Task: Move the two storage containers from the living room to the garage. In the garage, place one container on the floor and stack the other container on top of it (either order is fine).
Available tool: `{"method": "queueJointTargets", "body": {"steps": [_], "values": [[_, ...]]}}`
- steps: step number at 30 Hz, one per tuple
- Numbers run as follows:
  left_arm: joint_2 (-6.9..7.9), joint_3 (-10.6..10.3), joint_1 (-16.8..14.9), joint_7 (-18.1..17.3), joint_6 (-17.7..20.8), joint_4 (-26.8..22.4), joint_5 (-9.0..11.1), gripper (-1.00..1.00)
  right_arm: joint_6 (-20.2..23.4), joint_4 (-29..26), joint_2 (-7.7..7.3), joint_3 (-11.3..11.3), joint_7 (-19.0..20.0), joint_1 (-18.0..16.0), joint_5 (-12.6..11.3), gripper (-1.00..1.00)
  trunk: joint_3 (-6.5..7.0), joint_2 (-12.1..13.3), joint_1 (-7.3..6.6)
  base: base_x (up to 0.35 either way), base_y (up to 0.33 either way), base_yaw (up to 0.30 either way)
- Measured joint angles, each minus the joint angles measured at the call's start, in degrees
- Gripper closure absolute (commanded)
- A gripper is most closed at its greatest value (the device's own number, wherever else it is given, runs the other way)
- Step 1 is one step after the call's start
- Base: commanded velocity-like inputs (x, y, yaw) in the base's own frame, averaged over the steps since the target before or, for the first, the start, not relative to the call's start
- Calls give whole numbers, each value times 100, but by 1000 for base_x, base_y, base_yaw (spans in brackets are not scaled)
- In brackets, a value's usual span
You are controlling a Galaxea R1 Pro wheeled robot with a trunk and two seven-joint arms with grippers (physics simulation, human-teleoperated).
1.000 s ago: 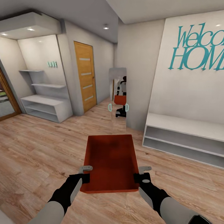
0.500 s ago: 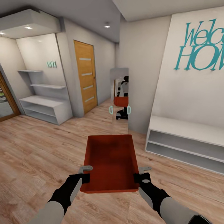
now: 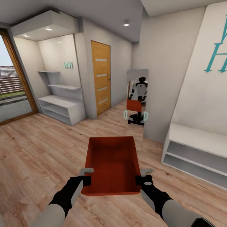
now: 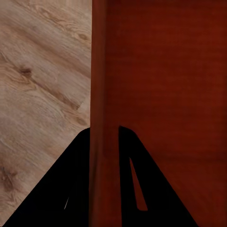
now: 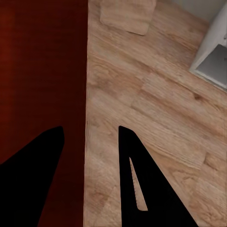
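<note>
While both jaws clamp the container's (image 3: 112,164) side walls, open plank floor (image 3: 41,151) lies ahead — shelving (image 3: 195,151) rightward.

A home's entrance hall.
Light wood-plank floor (image 3: 41,148), white open shelving (image 3: 61,107), an orange-brown wooden door (image 3: 101,82), a standing mirror (image 3: 136,101), teal lettering (image 3: 217,50) above a low white bench shelf (image 3: 197,151), and a wood-framed glass door (image 3: 15,85) facing outdoors.

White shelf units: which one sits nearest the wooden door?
The white low shelf unit in the alcove under the "LOVE" lettering; the white bench shelf stands on the opposite wall, past the mirror.
</note>
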Motion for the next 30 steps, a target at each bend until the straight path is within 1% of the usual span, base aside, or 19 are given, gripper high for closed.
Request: {"method": "queueJointTargets", "body": {"steps": [30], "values": [[0, -1, 2, 3, -2, -1, 3, 100, -1, 2, -1, 8, 0, -2, -8, 100, 0, 0, 0, 323, 0, 268]]}}
